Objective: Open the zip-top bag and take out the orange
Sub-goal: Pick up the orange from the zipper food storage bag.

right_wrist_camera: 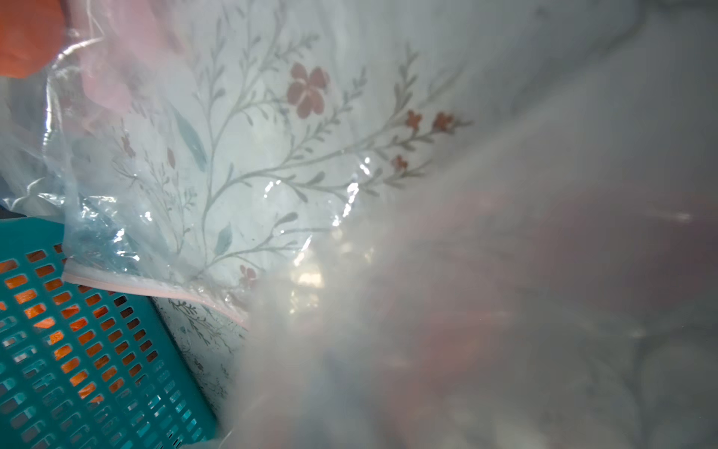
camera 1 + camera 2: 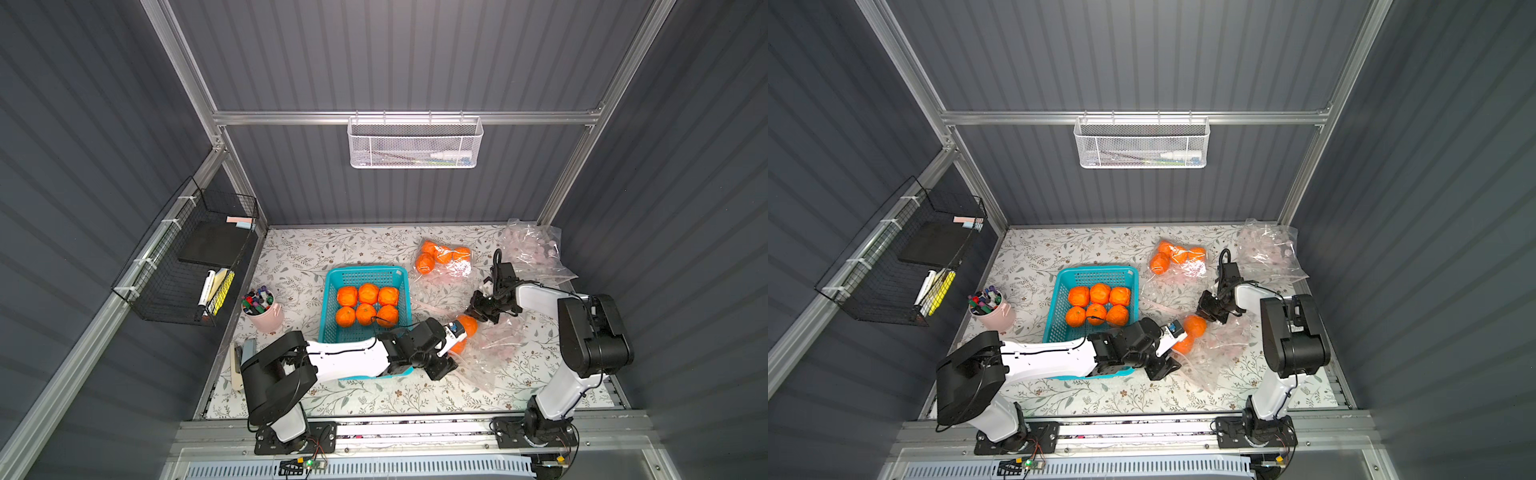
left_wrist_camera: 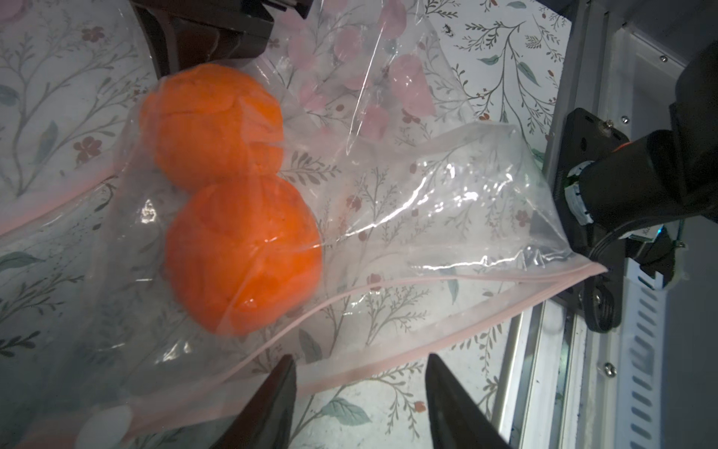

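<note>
Step in hand: opening the bag [image 2: 494, 349]. No orange is out of it yet. The bag lies on the tabletop [image 2: 291, 257] at about 4 o'clock from the basket [image 2: 365, 272] in both top views, just beside its corner. Two oranges [image 3: 243, 256] sit inside, touching each other, at the end nearest the basket.

Left gripper [image 3: 360, 357]: jaws apart, with a fair gap but not splayed wide. In the left wrist view the pink zip edge [image 3: 485, 307] runs across the gap between my fingers [image 3: 279, 400]. Nothing is clamped. The two pink strips diverge along that edge, so I judge the mouth at least partly parted. How far the parting runs I cannot tell.

Right gripper [image 2: 477, 311]: at 12 o'clock from the oranges, at the bag's far rim, just beside the nearer orange. Film lies across the right wrist lens and blurs the lower right of the view. The jaws are nearly together; whether on plastic I cannot tell.

Next move, my judgement:
- Close the left gripper on one lip of the zip edge and get the right onto the opposite lip.
- Draw the lips apart until the mouth is wider than an orange.
- Pin the bag with one gripper while the other reaches in.

The film looks slippery, so a thin pinch may slide off.
</note>
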Tool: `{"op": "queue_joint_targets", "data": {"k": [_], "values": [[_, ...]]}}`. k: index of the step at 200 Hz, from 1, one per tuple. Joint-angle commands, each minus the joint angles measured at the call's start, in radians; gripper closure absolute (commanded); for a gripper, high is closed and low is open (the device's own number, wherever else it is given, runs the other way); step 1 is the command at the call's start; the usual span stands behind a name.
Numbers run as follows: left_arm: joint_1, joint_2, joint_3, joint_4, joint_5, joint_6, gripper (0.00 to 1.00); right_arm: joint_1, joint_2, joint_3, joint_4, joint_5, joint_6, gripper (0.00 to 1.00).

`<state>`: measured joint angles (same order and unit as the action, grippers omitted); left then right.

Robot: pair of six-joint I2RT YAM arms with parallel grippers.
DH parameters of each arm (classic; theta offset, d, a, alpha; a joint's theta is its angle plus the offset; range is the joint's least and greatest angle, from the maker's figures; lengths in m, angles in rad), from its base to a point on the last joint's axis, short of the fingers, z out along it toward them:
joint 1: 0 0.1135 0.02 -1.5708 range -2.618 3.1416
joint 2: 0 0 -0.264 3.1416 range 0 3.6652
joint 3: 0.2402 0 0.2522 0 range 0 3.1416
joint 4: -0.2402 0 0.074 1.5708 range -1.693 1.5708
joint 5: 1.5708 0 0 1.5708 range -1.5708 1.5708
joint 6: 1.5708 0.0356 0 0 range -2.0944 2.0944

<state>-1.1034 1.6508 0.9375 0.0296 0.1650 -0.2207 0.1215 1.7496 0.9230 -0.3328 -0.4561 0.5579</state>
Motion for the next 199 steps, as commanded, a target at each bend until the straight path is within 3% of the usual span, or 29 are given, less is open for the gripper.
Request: {"op": "queue_joint_targets", "data": {"k": [1,74,122,152,199], "values": [[0.0,0.034,0.017,-0.001,0.04,0.03,0.45,0.006,0.028,-0.037,0.016,0.007,-0.006,0.89],[-0.004,0.095,0.053,-0.051,0.068,0.055,0.55,0.006,0.034,-0.083,0.085,0.005,0.001,0.92],[-0.004,0.143,0.058,0.023,0.031,0.002,0.54,0.007,0.029,-0.092,0.091,0.004,0.001,0.93],[-0.004,0.169,0.062,0.07,-0.01,-0.029,0.49,0.007,0.021,-0.093,0.086,0.009,-0.001,0.93],[-0.004,0.176,0.056,0.095,-0.134,-0.123,0.3,0.005,0.01,-0.095,0.082,0.008,-0.001,0.92]]}}
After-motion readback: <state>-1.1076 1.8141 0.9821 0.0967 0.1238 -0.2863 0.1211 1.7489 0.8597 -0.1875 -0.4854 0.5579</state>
